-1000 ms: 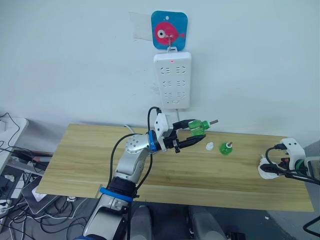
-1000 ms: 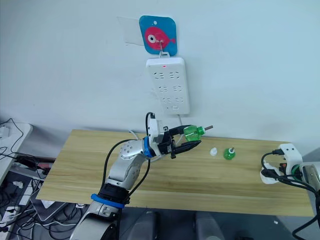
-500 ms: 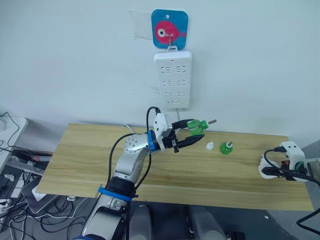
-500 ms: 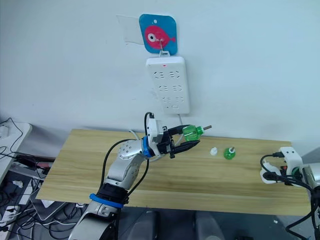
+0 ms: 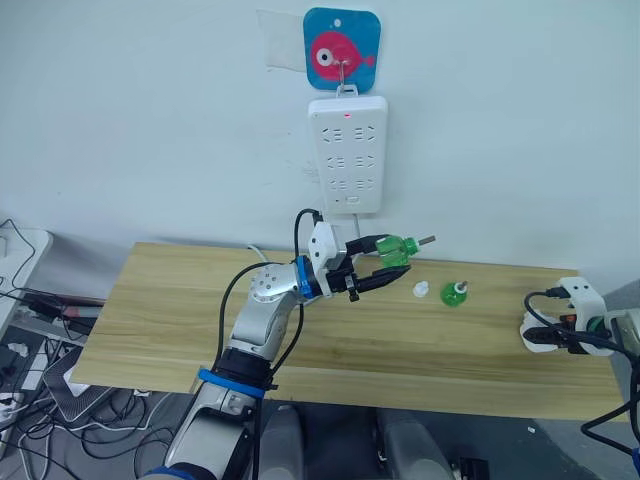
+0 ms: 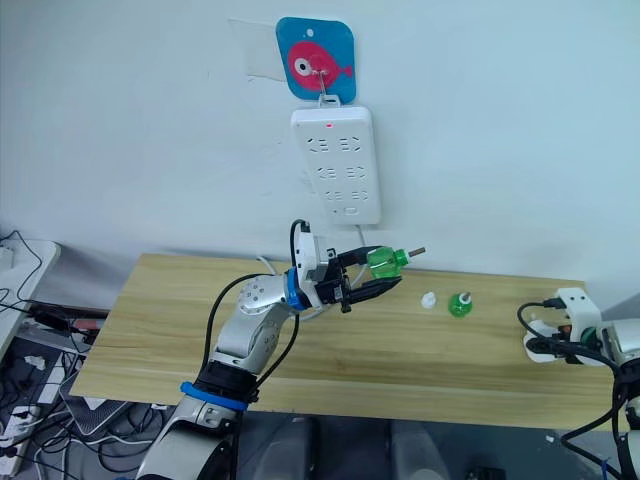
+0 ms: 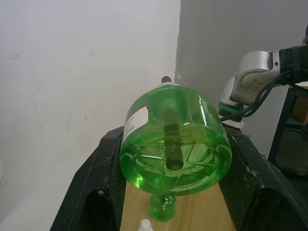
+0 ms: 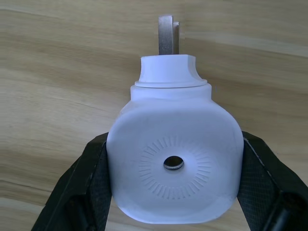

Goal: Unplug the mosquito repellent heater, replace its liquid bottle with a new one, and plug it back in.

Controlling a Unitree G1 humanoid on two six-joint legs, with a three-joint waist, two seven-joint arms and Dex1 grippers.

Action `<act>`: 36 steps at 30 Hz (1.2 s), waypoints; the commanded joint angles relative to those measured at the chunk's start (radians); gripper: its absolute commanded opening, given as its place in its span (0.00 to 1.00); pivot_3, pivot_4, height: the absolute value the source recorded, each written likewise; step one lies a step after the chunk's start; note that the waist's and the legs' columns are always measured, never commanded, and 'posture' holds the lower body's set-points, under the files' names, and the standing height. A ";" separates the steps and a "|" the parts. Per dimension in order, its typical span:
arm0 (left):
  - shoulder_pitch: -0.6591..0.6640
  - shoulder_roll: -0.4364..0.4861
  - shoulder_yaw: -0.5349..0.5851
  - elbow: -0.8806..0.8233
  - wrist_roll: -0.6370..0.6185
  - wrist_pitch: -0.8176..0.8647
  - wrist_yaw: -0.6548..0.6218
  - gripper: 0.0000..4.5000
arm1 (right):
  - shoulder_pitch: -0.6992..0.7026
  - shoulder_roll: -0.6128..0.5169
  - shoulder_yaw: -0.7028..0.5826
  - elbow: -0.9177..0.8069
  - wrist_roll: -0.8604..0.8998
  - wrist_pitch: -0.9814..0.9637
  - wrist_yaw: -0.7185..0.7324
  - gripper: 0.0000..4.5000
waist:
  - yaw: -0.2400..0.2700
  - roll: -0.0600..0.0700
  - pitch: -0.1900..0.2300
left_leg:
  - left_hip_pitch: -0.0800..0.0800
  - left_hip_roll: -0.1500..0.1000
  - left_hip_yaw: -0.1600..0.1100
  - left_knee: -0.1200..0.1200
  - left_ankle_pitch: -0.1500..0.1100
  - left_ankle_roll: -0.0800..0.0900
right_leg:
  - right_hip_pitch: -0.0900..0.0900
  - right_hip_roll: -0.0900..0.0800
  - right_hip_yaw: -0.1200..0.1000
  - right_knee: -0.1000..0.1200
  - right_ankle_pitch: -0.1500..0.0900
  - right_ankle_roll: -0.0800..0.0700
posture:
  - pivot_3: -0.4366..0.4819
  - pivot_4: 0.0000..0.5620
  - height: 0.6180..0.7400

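My left gripper [image 5: 378, 264] is shut on a green liquid bottle [image 5: 396, 250], held on its side above the table's back middle, wick pointing right. From the left wrist view I look at that bottle's base [image 7: 175, 144] between the black fingers [image 7: 96, 192]. A second green bottle [image 5: 455, 294] stands on the wood to the right, with a small white cap [image 5: 420, 291] beside it. At the table's right end my right gripper [image 5: 537, 337] is shut on the white mosquito repellent heater [image 8: 173, 163], round vent facing the wrist camera, prongs [image 8: 166, 34] pointing away over the wood.
A long white power strip [image 5: 348, 155] with a lit red light hangs on the wall under a blue fish hook [image 5: 342, 50], above the held bottle. The wooden table [image 5: 180, 310] has bare room on its left half. Cables lie on the floor at the left.
The whole picture has shifted a little. My left gripper keeps its hold in about the same place; my right gripper has just closed on the heater.
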 commanded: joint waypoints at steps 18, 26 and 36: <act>-0.061 0.057 -0.013 -0.003 -0.119 0.072 -0.282 0.50 | 0.075 -0.045 -0.599 -0.588 1.165 0.721 -0.075 0.66 | -0.003 0.003 0.001 | -0.006 -0.002 -0.001 0.001 0.000 0.000 | -0.002 -0.002 -0.002 -0.006 0.002 0.005 | 0.43 0.42 1.00; -0.080 0.047 -0.012 0.016 -0.108 0.067 -0.307 0.50 | 0.156 -0.077 -0.428 -0.678 1.746 0.462 -0.485 0.66 | -0.003 0.003 0.001 | -0.015 -0.002 -0.002 0.001 -0.002 0.004 | -0.005 -0.003 -0.004 -0.013 0.003 0.006 | 0.43 0.42 1.00; -0.083 0.035 -0.007 0.025 -0.104 0.063 -0.300 0.50 | 0.108 -0.037 -0.356 -0.730 1.747 0.389 -0.511 0.66 | -0.002 0.004 0.001 | -0.015 -0.002 -0.002 0.002 -0.002 0.005 | -0.005 -0.004 -0.004 -0.013 0.003 0.007 | 0.44 0.44 1.00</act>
